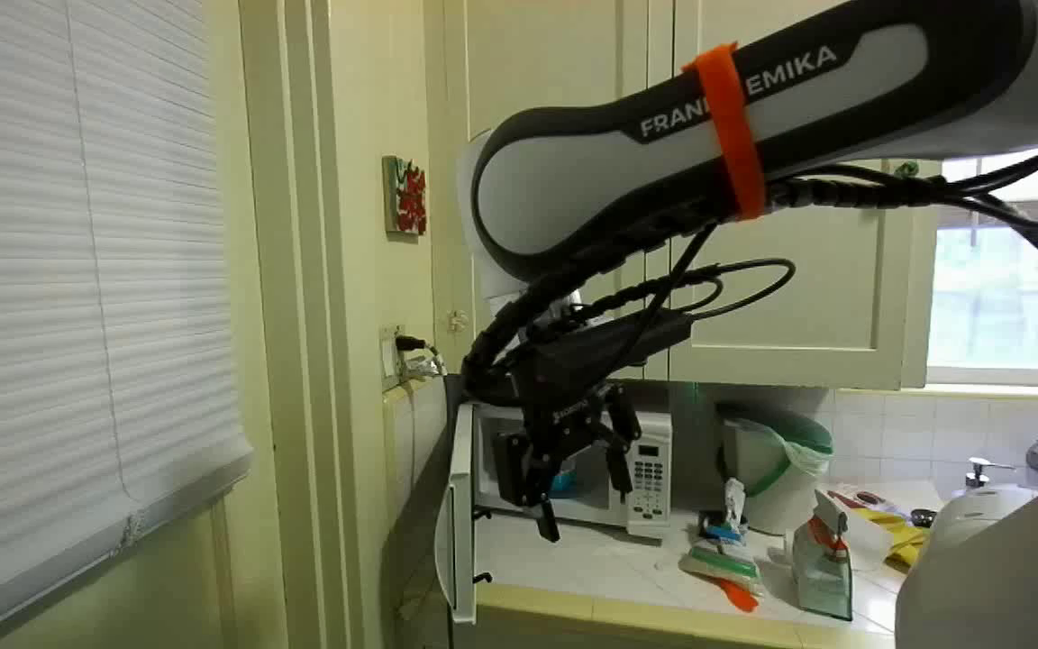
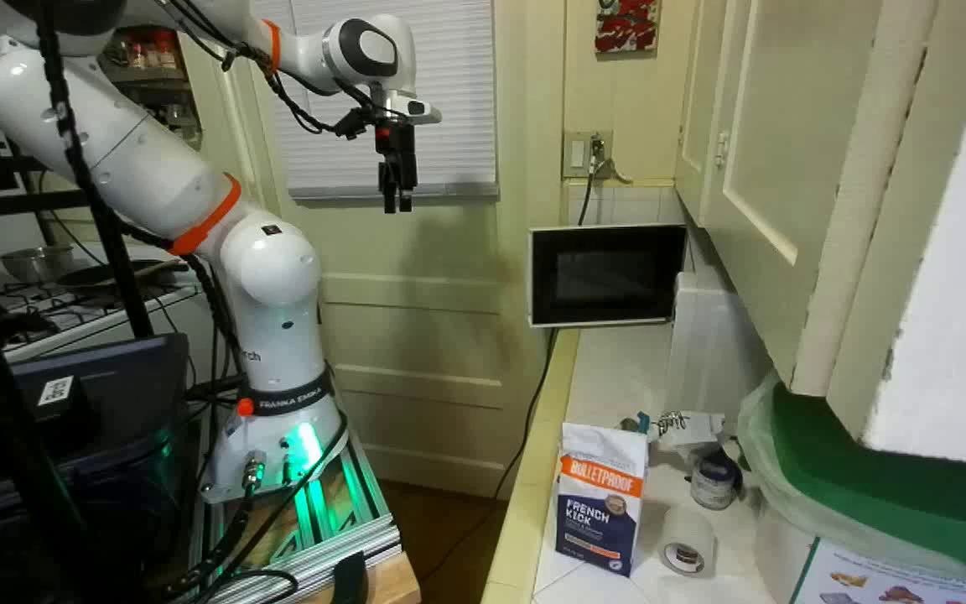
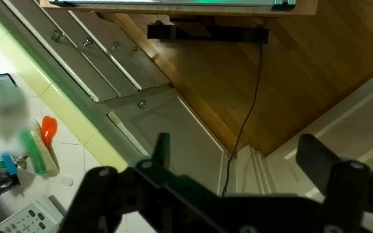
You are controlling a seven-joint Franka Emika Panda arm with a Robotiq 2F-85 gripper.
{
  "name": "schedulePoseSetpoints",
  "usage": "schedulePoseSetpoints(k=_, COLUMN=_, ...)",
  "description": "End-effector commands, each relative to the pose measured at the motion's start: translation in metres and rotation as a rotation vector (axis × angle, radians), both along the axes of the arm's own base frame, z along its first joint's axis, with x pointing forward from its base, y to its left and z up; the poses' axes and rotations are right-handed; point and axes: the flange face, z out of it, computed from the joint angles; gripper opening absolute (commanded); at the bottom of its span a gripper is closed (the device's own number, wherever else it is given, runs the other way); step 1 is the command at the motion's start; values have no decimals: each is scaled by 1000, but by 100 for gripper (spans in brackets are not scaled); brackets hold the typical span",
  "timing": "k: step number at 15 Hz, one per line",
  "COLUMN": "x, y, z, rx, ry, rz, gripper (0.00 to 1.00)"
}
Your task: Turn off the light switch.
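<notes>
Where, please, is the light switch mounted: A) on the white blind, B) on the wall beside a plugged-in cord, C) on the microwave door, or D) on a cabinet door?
B: both exterior views show the light switch on the wall beside the plugged-in cord.

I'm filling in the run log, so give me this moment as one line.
light switch: on/off setting unclear | hand: open, empty, apart from switch | microwave door: open

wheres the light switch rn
In an exterior view, the small whitish rectangular light switch sits in the upper half, right of centre, on the yellowish wall, just left of a dark plug and above the black, white-framed microwave door.
</notes>
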Motion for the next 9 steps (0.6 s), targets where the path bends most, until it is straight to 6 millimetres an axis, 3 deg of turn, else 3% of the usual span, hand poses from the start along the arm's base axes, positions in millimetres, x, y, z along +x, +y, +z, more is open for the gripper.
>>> schedulePoseSetpoints(k=1, x=0, y=0, z=0, rx=0, ry=0, rz=0, gripper=100)
schedulePoseSetpoints(k=3, x=5, y=-5, z=3, rx=4, ry=-4, rz=-29, gripper=100)
schedulePoseSetpoints(k=6, x=40, y=-47, z=28, rx=45, ry=-95, rz=-207, gripper=100)
schedulePoseSetpoints(k=9, x=84, y=-84, z=59, rx=92, ry=-212, rz=-257, gripper=100)
